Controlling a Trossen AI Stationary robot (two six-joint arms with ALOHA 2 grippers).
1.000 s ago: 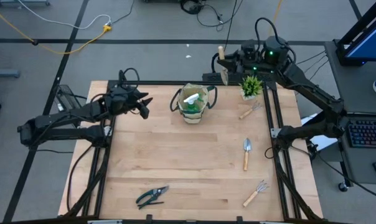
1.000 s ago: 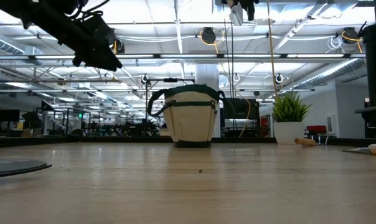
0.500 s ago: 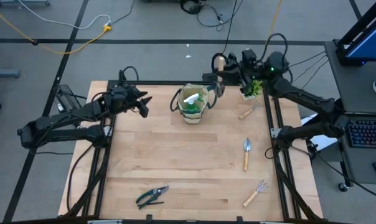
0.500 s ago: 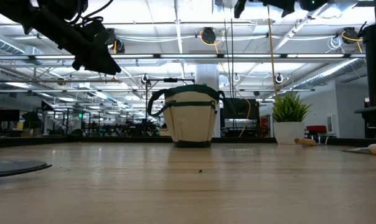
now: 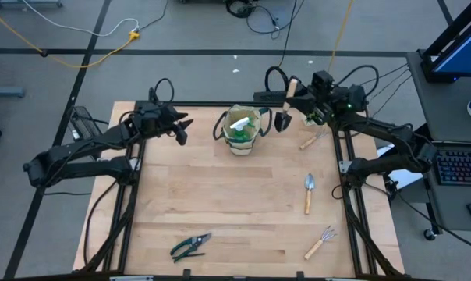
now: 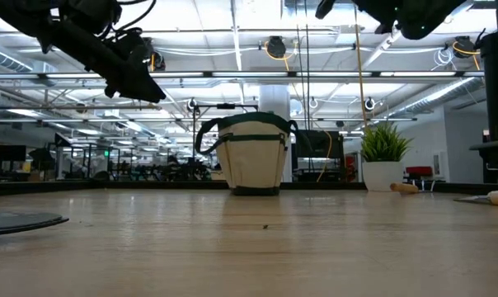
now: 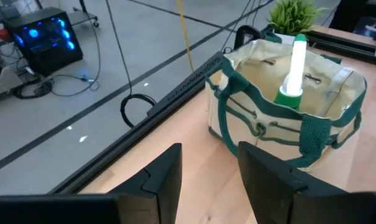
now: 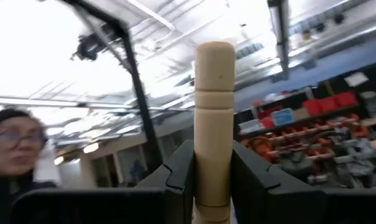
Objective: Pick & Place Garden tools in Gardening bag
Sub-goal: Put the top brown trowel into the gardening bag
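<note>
The right tool (image 5: 292,100) hangs above the far edge of the counter (image 5: 235,211), just right of the gardening bag (image 5: 242,129), and is clamped on the wooden handle of a trowel (image 5: 285,109). In the high view the trowel's pale handle points away from the counter while its dark metal blade hangs toward the bag's right handle. In the right wrist view the handle (image 8: 213,118) stands upright between the 2 dark fingers (image 8: 178,174), round-topped, with turned grooves.

The bag is round, beige fabric with dark green trim and loop handles, and stands upright near the far middle of the counter. A green spray bottle (image 7: 292,71) with a white nozzle stands inside it.

The left tool (image 5: 181,129) hovers left of the bag, well clear of it, fingers apart and holding nothing.

On the counter lie a hand rake (image 5: 310,140) beside the potted plant (image 6: 384,157), a 2nd trowel (image 5: 308,193) right of centre, a 2nd rake (image 5: 319,243) at the near right, and dark-handled pruning shears (image 5: 190,246) at the near left.

A person shows blurred in the right wrist view.
</note>
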